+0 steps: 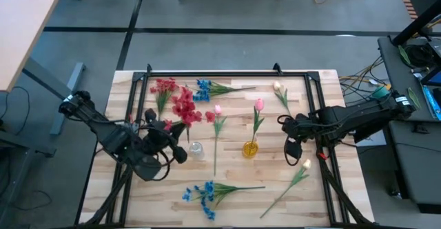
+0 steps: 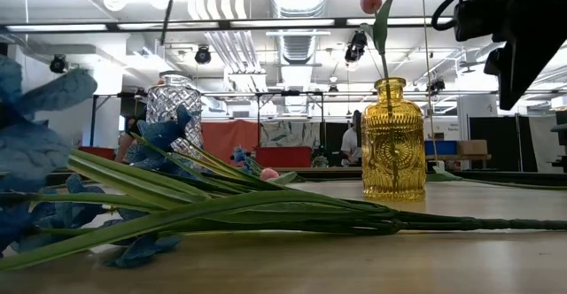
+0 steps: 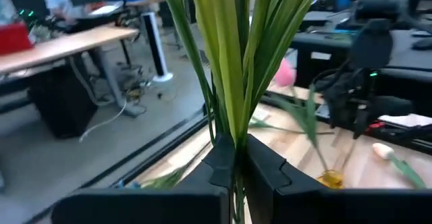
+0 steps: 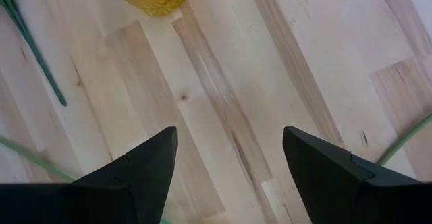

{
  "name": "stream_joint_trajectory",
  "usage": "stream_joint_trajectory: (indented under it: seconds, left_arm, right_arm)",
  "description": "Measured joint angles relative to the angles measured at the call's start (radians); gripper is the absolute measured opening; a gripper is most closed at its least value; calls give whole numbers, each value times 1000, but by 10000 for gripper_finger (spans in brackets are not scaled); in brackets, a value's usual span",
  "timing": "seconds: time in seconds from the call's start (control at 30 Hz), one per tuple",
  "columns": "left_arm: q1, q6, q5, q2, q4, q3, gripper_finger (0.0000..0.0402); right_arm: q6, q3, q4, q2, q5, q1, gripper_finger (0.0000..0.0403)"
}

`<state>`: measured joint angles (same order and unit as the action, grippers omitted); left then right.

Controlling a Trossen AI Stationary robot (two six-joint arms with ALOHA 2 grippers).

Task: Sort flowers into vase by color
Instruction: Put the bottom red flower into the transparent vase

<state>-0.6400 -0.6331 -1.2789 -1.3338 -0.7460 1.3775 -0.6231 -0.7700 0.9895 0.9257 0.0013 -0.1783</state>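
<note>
My left gripper (image 1: 167,131) stands left of the clear glass vase (image 1: 196,148) and is shut on a red blossom spray (image 1: 185,110). My right gripper (image 4: 229,160) hangs open over bare wood, right of the yellow vase (image 1: 250,148), which holds a pink tulip (image 1: 259,105) by its stem. Flat on the table lie another red spray (image 1: 164,86), a blue spray (image 1: 203,90) at the far side, a blue spray (image 1: 203,193) near the front, a pink tulip (image 1: 218,110) and two cream tulips (image 1: 278,87) (image 1: 305,163). My left gripper pinches the red spray's bundle of green stems (image 3: 233,140) between its two fingers (image 3: 266,166). The stems and leaves run straight on past the fingertips. The blossoms (image 1: 185,110) point toward the table's far edge. Whether they rest on the table, I cannot tell.
A black frame (image 1: 227,74) borders the table's far and side edges. The clear vase (image 2: 177,99) and yellow vase (image 2: 392,139) stand side by side mid-table. Bare wood shows between the yellow vase and my right gripper. Desks and people show beyond the table.
</note>
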Motion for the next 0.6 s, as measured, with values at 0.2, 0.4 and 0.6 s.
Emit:
stream_joint_trajectory:
  seconds: [0.2, 0.4, 0.6]
  left_arm:
    - [44, 263, 138, -22, 243, -33, 0]
    - [53, 373, 196, -2, 407, -133, 0]
    - [53, 579, 312, 92, 768, -292, 0]
  right_arm:
    - [0, 0, -2, 0, 1, 0, 265]
    - [14, 0, -4, 0, 26, 0, 258]
    - [20, 0, -4, 0, 26, 0, 265]
